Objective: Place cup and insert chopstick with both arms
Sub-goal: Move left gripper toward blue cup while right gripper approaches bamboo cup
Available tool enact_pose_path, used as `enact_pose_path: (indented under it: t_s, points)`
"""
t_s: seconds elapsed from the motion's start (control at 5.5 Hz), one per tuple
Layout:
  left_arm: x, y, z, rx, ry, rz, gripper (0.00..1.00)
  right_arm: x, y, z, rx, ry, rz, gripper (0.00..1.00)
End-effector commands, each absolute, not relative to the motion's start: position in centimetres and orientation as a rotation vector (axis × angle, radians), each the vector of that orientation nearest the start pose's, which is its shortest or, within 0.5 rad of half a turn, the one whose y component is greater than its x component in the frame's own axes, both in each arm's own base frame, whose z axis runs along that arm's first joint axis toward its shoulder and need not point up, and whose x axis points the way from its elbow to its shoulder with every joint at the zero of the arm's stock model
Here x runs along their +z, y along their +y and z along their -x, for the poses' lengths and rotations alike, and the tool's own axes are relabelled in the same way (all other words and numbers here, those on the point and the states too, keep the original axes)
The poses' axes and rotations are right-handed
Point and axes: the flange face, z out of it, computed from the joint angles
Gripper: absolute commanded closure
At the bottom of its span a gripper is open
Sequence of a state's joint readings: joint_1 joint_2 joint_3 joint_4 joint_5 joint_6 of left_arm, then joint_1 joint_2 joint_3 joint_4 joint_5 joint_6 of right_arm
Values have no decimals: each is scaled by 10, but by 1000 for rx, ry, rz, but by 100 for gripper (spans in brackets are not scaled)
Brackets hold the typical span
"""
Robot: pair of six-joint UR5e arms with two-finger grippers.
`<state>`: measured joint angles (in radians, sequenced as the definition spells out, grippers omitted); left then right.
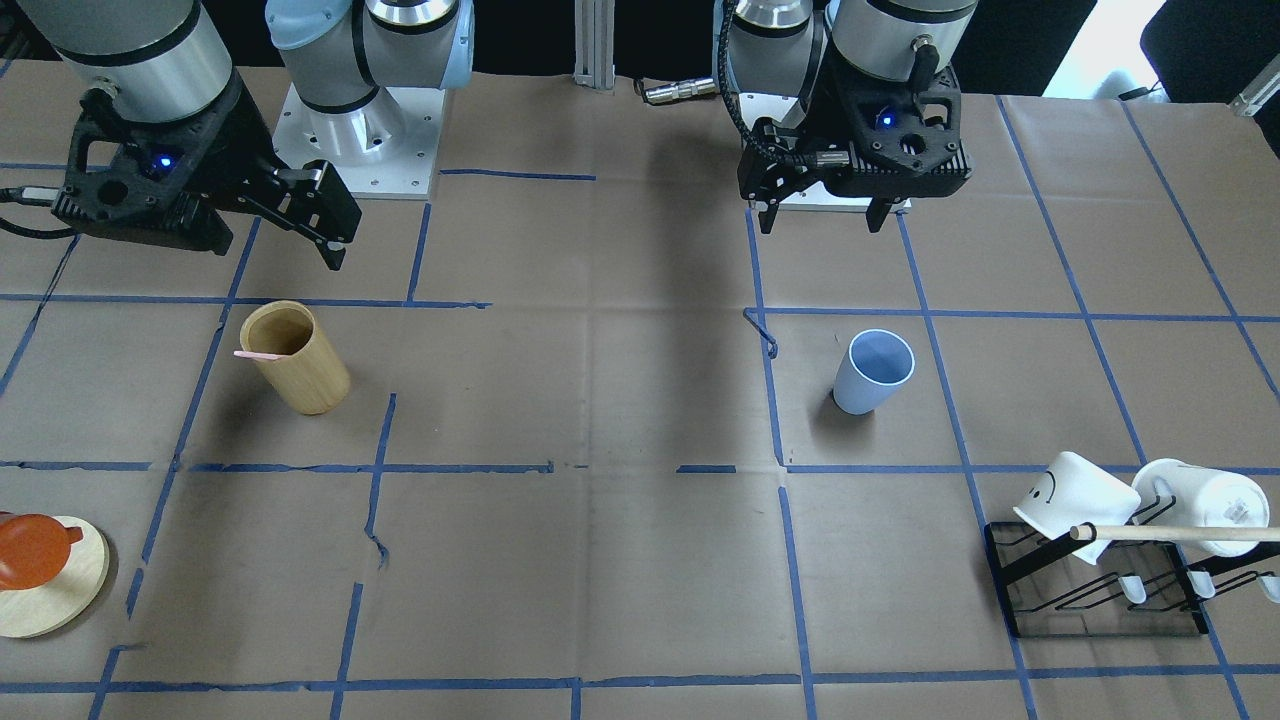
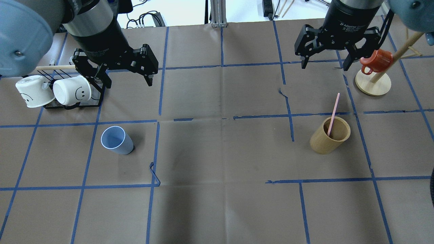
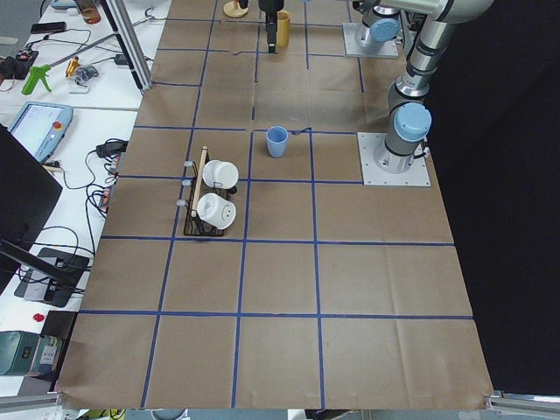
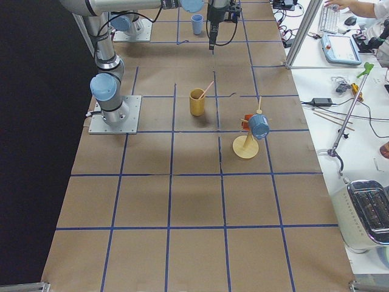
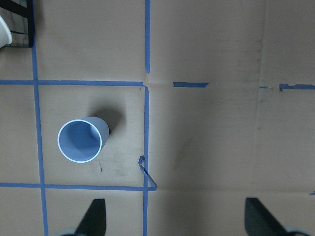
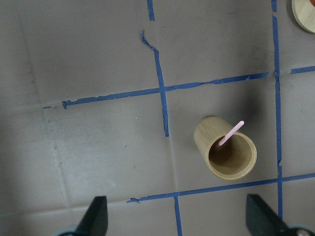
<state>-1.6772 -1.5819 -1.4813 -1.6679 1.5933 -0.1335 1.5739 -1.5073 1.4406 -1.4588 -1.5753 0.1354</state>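
Observation:
The light-blue cup (image 2: 117, 140) stands upright on the table's left half; it also shows in the front view (image 1: 873, 372) and the left wrist view (image 5: 81, 140). My left gripper (image 2: 127, 82) hangs open and empty above and beyond the cup. One pale-pink chopstick (image 2: 333, 114) leans in a tan wooden cylinder (image 2: 329, 135) on the right half, and the chopstick also shows in the right wrist view (image 6: 231, 133). My right gripper (image 2: 324, 66) is open and empty, high above the table, beyond the cylinder.
A black rack (image 2: 67, 101) with two white smiley mugs (image 2: 72, 89) and a wooden dowel (image 2: 54, 67) sits at the far left, far below and to the side of my left gripper. A red mug (image 2: 374, 61) hangs on a wooden stand (image 2: 373, 84) at the far right.

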Motion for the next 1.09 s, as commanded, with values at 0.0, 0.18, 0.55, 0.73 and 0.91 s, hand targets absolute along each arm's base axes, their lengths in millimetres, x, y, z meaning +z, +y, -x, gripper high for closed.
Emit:
enact_pose_path:
  t_s: [0.0, 0.18, 0.55, 0.73, 0.91]
  points:
    - [515, -476, 183, 30, 3111, 40, 1, 507, -513, -135, 74, 3139, -207, 0]
    - [514, -476, 183, 35, 3111, 40, 1, 505, -514, -135, 72, 3140, -203, 0]
    - [512, -473, 177, 30, 3112, -55, 1, 504, -519, -112, 37, 3160, -88, 0]
    - [504, -481, 138, 57, 3115, -60, 3, 501, -525, -75, 48, 3156, -58, 0]
    - [484, -477, 115, 95, 3113, -73, 5, 485, -529, -31, 30, 3141, -24, 1]
